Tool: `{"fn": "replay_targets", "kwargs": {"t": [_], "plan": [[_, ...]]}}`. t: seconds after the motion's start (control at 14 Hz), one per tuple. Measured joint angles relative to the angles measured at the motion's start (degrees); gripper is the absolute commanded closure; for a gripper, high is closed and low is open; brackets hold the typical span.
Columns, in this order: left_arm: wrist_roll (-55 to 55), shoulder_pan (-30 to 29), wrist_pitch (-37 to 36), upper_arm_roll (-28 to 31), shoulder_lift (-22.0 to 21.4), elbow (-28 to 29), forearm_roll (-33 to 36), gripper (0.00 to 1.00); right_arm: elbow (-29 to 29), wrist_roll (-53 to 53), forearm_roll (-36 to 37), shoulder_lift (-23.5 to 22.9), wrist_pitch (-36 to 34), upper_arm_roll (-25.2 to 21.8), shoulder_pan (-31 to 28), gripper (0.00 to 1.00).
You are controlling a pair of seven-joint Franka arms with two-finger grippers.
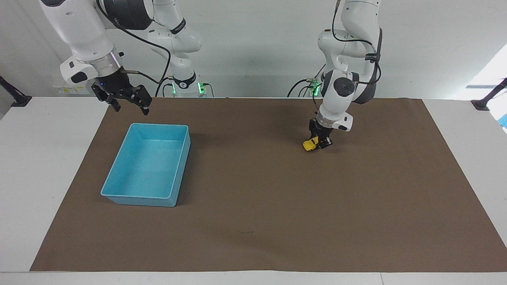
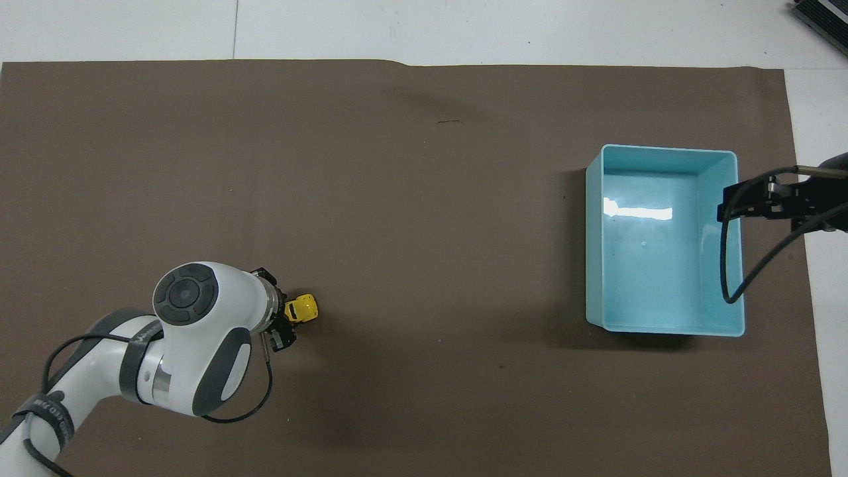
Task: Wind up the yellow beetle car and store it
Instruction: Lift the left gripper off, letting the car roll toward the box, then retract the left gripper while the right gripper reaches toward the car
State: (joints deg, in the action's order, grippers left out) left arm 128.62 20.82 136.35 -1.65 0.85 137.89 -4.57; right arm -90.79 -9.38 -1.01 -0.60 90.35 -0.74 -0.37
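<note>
One yellow beetle car (image 1: 309,145) (image 2: 302,309) is seen on one brown mat (image 1: 277,221) (image 2: 331,165). One light blue bin (image 1: 119,196) (image 2: 662,326) is counted. Two grippers are counted: one left gripper (image 1: 321,143) (image 2: 283,326) and one right gripper (image 1: 130,106) (image 2: 732,207). One white table (image 1: 43,158) (image 2: 464,30) is seen.
</note>
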Motion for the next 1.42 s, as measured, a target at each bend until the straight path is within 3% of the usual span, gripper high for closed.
{"fn": "replay_targets", "kwargs": {"t": [0.43,1.07,1.42], "plan": [[-0.61,-2.26,-13.36,0.62,1.14,-14.61,0.84,0.0,0.0,0.0,0.0,0.0,0.0,0.0,0.0,0.0],[-0.61,-4.03,-15.33,0.72,1.41,-17.53,0.85,0.0,0.0,0.0,0.0,0.0,0.0,-0.11,-0.27,0.0],[-0.68,-5.71,-16.9,0.79,1.33,-23.24,0.86,0.0,0.0,0.0,0.0,0.0,0.0,-0.11,-0.11,0.0]]}}
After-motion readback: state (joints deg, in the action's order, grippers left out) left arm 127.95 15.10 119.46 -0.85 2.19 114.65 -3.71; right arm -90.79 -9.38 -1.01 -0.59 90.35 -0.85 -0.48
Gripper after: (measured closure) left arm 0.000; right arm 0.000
